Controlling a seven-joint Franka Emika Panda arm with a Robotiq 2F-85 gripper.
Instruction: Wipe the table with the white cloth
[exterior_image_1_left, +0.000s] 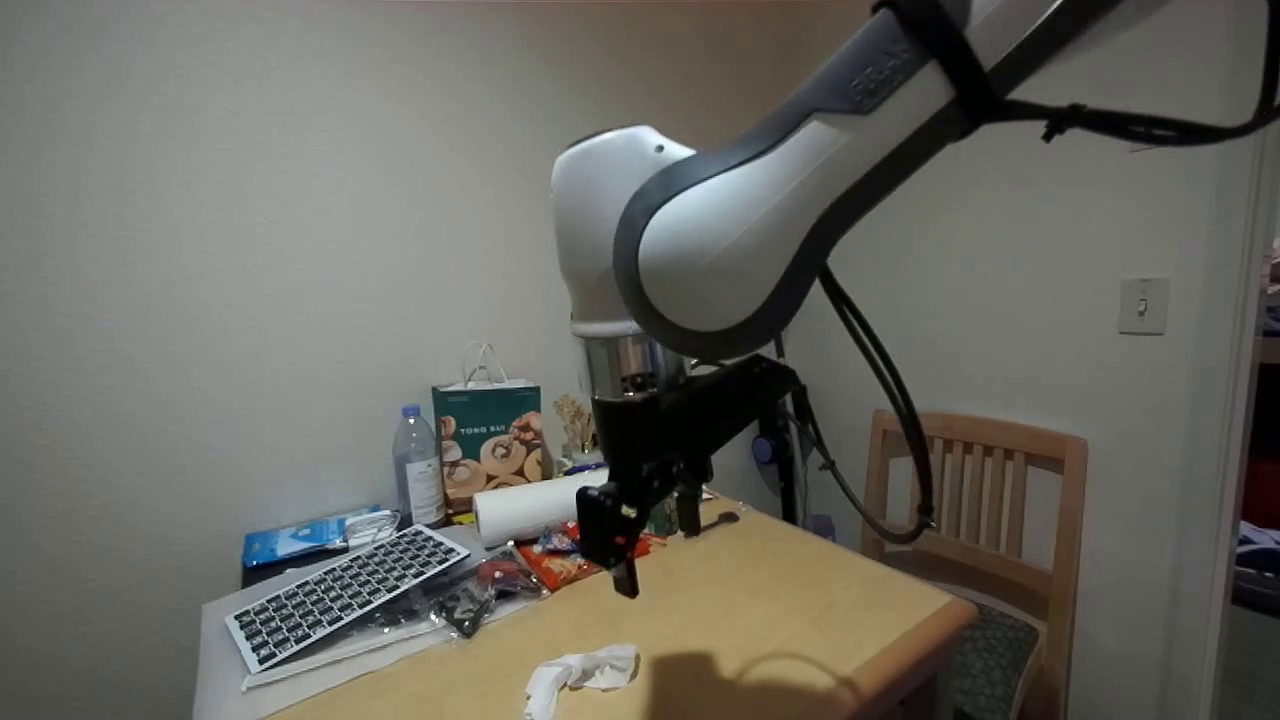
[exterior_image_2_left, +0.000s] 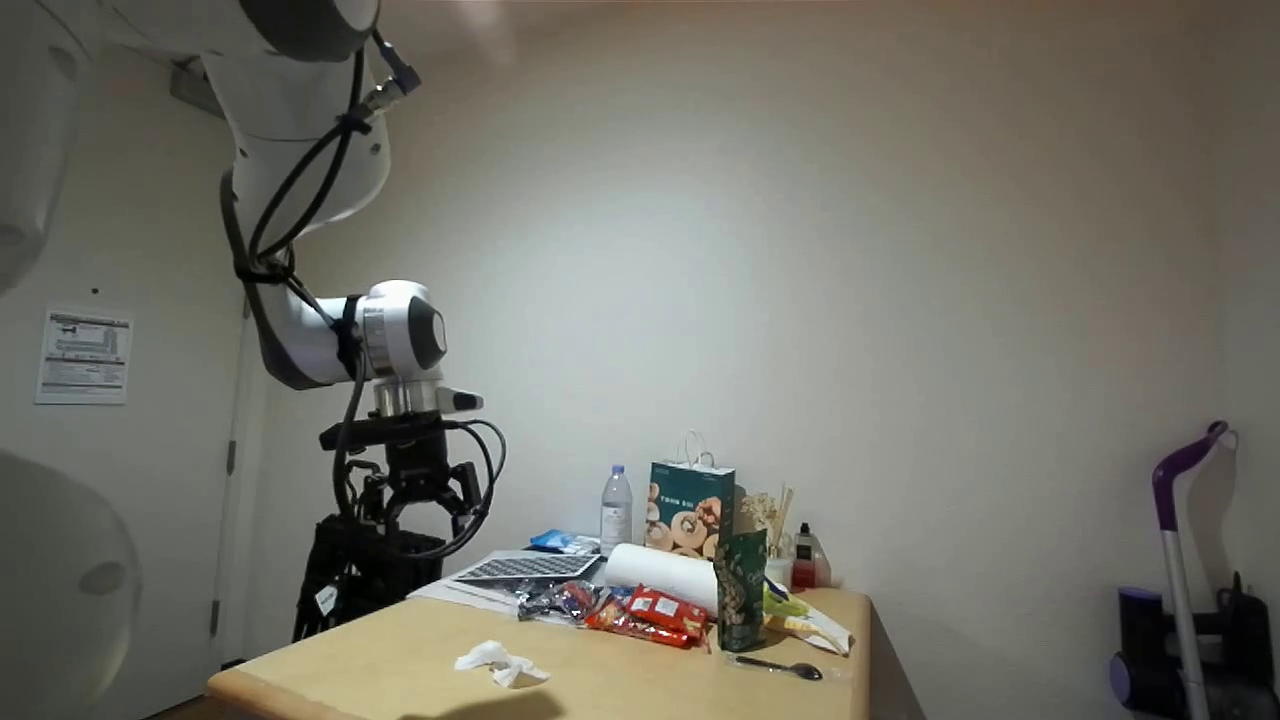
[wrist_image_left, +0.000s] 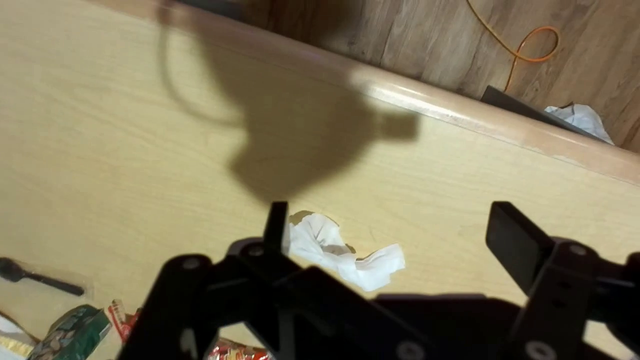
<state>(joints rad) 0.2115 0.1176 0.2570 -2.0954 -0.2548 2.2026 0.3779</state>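
i record the pincer (wrist_image_left: 391, 215) with jaws wide apart, clamped on nothing, suspended above the table (exterior_image_1_left: 780, 590); the white cloth (wrist_image_left: 345, 257) lies crumpled on the table, plainly visible in both exterior views; in the wrist view it shows between the fingertips but off-centre, its edge partly hidden by the finger (wrist_image_left: 276, 227) at the left of that view; i judge the step in hand to be the approach for a grasp, wiping not yet begun; for sound execution, i should shift sideways until the cloth sits midway between the fingers, then descend straight and slowly; the tips should barely meet the wood, since so thin and limp a piece would probably escape a higher pinch; i advise closing on the gathered middle rather than a loose end, then verifying in the wrist view that it is caught; for the wipe, light pressure, with cloth beneath the tips so they do not scrape; strokes should stop well short of the red snack packets (exterior_image_2_left: 655, 612), the keyboard (exterior_image_1_left: 345, 598) and the black spoon (wrist_image_left: 47, 281).
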